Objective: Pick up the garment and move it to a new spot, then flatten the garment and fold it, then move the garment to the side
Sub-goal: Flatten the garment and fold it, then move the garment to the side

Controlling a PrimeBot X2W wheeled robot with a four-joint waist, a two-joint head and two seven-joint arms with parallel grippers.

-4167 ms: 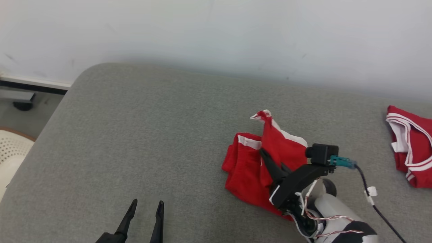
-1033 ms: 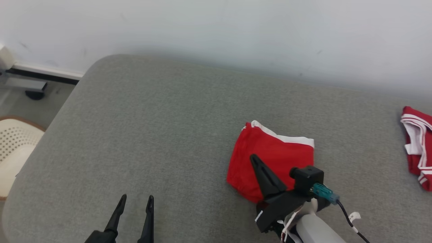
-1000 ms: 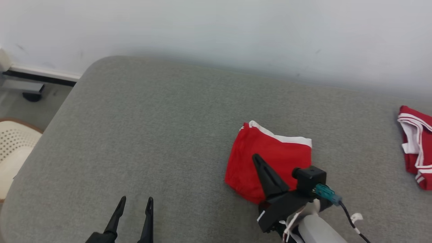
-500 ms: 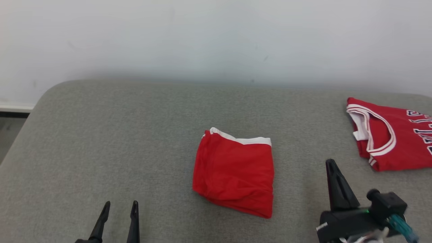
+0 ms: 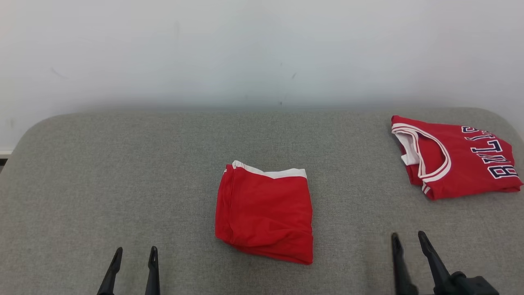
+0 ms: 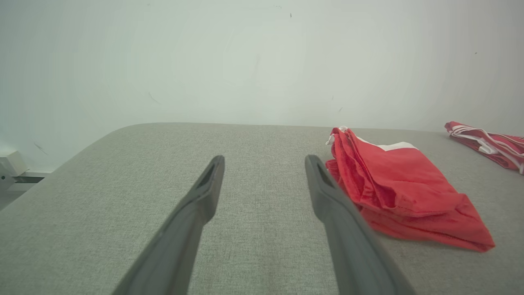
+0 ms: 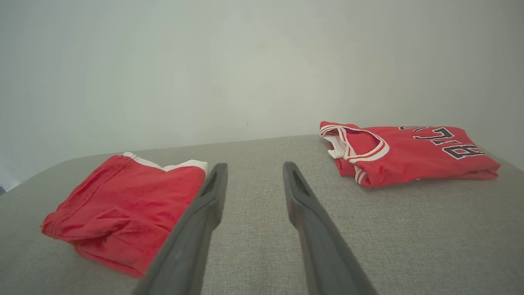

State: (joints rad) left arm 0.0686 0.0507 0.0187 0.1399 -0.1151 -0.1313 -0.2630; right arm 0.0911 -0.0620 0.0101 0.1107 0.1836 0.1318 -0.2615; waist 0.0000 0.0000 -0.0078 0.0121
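Note:
Folded red shorts with a white waistband [image 5: 265,213] lie in the middle of the grey cushioned surface [image 5: 123,172], also visible as the red shorts [image 6: 401,196] in the left wrist view and the red shorts [image 7: 123,205] in the right wrist view. My left gripper [image 5: 135,250] stands open at the lower left, well left of the shorts, holding nothing. My right gripper [image 5: 408,237] is open at the lower right, apart from the shorts and empty. The left gripper [image 6: 264,159] and right gripper [image 7: 254,166] show parted fingers over bare fabric.
A folded red jersey with white trim and dark lettering [image 5: 454,162] lies at the back right of the surface, seen as the jersey [image 7: 409,151] in the right wrist view. A pale wall [image 5: 262,49] runs behind the surface. The surface's rounded corners curve away at left and right.
My right gripper has drawn back off the shorts to the lower right and left them folded flat. The camera has swung right, bringing the whole jersey into view.

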